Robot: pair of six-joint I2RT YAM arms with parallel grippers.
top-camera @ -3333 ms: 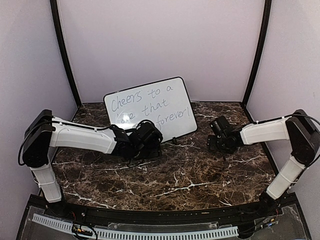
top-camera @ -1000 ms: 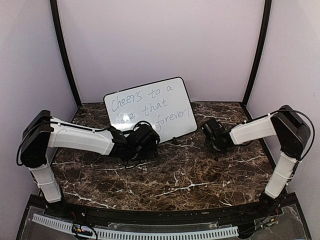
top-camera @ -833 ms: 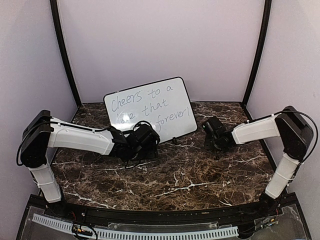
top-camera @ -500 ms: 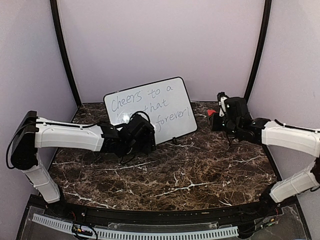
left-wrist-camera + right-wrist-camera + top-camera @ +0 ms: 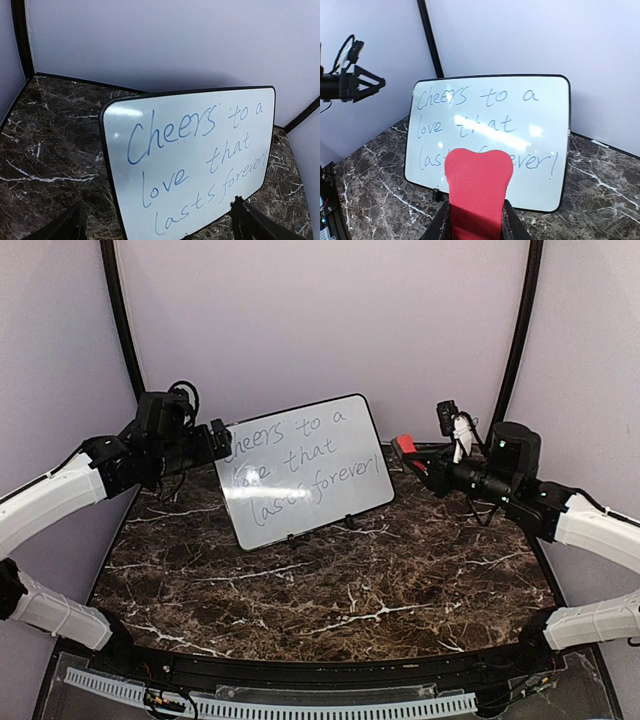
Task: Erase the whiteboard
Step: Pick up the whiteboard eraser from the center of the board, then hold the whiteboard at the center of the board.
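A large white rectangular whiteboard (image 5: pixel 305 470), thin black frame and dark handwritten text, stands tilted back on small feet at the rear of the brown marble table (image 5: pixel 350 590). The left gripper (image 5: pixel 218 440) hovers at its upper left corner, jaws spread wide and empty; the right gripper (image 5: pixel 412 452), raised beside the board's right edge, clamps a small red eraser block (image 5: pixel 404 445)

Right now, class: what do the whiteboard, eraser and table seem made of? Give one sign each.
Whiteboard: glossy white coated panel in a thin black frame, likely plastic; light glares on it.
Eraser: matte red, probably foam; its top edge dips.
Table: dark marble-look top with white veins; stone or laminate, unclear.
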